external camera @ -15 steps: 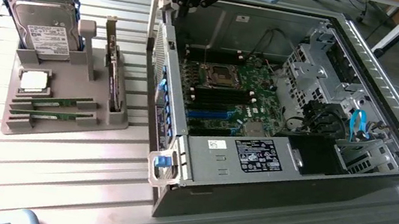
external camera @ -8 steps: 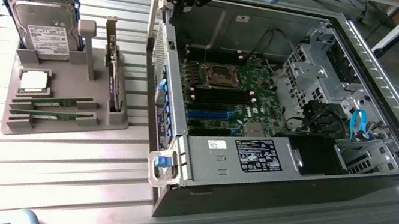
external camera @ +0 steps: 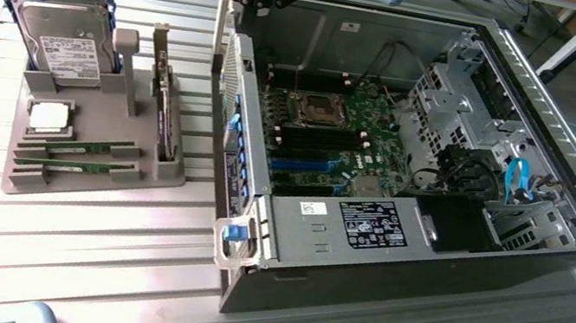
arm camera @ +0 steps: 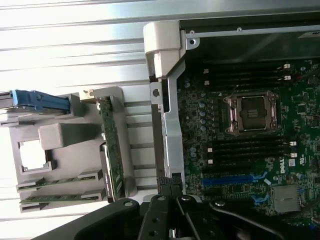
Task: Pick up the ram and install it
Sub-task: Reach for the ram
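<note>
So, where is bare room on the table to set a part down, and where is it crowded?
Free: the slatted table below the grey holder in the exterior view, and the strip above the hard drive. Crowded: the holder itself, and the narrow gap between it and the computer case.

Slatted metal table (external camera: pixel 49 262). Grey holder (external camera: pixel 85 185) on the exterior view's left carries a hard drive (external camera: pixel 66 32) propped at its far end, a square processor chip (external camera: pixel 49 115) lying flat, and an expansion card (external camera: pixel 164 110) standing on edge. Just beside it: open computer case (external camera: pixel 396 289), green motherboard (external camera: pixel 341 127) exposed, CPU socket (external camera: pixel 311 110) on the board's far half, blue cable (external camera: pixel 516 178) towards the exterior view's right.
</note>
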`<state>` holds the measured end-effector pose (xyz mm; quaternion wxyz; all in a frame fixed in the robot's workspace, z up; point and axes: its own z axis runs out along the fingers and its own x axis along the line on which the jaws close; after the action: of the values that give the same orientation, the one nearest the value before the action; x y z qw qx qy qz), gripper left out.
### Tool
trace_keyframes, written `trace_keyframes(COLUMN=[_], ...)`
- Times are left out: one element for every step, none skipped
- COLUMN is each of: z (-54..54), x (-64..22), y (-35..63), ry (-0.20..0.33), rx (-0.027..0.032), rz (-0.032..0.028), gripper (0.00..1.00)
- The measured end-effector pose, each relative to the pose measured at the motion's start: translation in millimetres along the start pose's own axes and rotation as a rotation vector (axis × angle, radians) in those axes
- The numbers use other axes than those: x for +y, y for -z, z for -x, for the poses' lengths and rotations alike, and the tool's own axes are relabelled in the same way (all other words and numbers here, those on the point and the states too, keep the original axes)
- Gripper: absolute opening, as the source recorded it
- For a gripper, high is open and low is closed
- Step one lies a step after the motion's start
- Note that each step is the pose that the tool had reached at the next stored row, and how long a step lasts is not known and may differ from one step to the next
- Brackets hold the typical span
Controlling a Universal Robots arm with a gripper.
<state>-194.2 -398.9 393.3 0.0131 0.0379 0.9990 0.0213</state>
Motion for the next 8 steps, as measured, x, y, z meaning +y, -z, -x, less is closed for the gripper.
trace_keyframes(z=[-0.7,-1.6,-2.3,-3.1,-3.9,-4.8,-5.6,-6.3], x=[0.0,-0.1,-0.2,-0.2,-0.3,-0.4,-0.4,-0.5], y=[0.0,0.0,0.1,0.1,0.1,0.1,0.2,0.1], ry=[0.0,0.0,0.0,0.0,0.0,0.0,0.0,0.0], rx=[0.0,0.0,0.0,0.0,0.0,0.0,0.0,0.0], rz=[0.0,0.0,-0.0001,0.0,0.0,0.0,0.0,0.0], gripper=[0.11,0.11,0.11,0.11,0.11,0.11,0.11,0.11])
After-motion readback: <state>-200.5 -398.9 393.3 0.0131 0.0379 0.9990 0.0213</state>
